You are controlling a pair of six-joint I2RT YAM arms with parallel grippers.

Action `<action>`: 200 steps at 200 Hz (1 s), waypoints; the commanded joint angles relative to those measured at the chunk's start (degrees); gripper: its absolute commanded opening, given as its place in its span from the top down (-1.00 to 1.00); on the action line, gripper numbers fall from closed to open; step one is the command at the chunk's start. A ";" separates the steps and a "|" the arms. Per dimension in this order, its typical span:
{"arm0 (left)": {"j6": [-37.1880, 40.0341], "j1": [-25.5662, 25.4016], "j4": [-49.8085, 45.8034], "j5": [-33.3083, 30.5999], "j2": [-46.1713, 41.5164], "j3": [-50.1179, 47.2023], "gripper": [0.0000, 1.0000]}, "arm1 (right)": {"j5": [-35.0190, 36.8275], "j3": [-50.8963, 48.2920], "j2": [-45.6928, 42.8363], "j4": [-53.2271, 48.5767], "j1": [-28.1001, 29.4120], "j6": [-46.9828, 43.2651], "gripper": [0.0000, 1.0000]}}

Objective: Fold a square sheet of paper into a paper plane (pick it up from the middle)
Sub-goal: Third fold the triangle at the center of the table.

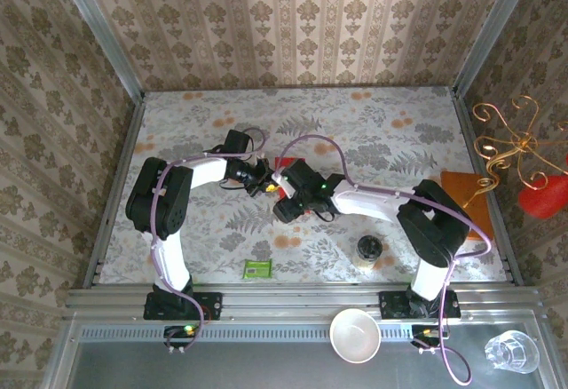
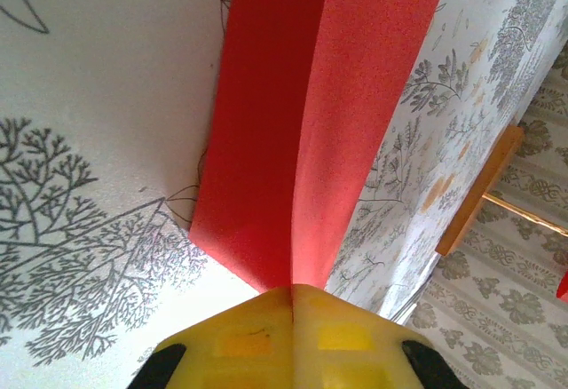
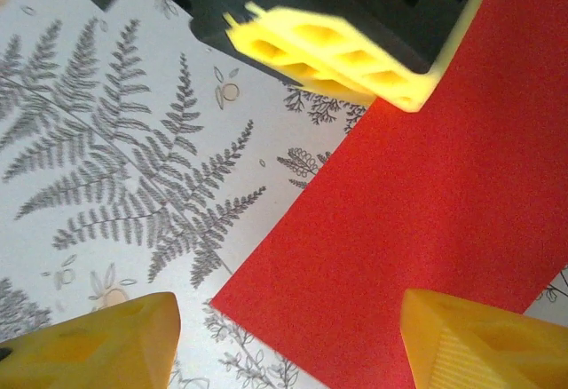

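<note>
Now the left gripper [image 2: 293, 305] is clamped on the square sheet of paper [image 2: 302, 114], whose folded length runs up the frame from its tips. The right gripper [image 3: 284, 340], jaws apart, has the sheet's corner between them at lower centre.

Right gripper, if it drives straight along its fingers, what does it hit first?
Probably the red sheet of paper, straight ahead of the open right gripper; the left gripper, shut on it, sits just beyond. Depth is unclear.
</note>
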 commanded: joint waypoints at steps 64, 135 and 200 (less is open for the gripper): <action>-0.31 -0.22 -3.01 -1.05 -1.45 1.48 0.94 | 11.37 1.93 1.74 1.41 0.78 -3.70 -0.22; -0.29 -0.22 -2.84 -1.12 -1.32 1.33 0.91 | 10.77 1.17 0.50 1.80 0.64 -3.26 0.29; -0.30 1.33 -2.31 -1.33 -3.05 0.05 0.65 | 3.45 1.30 0.73 0.64 -0.56 -2.52 0.77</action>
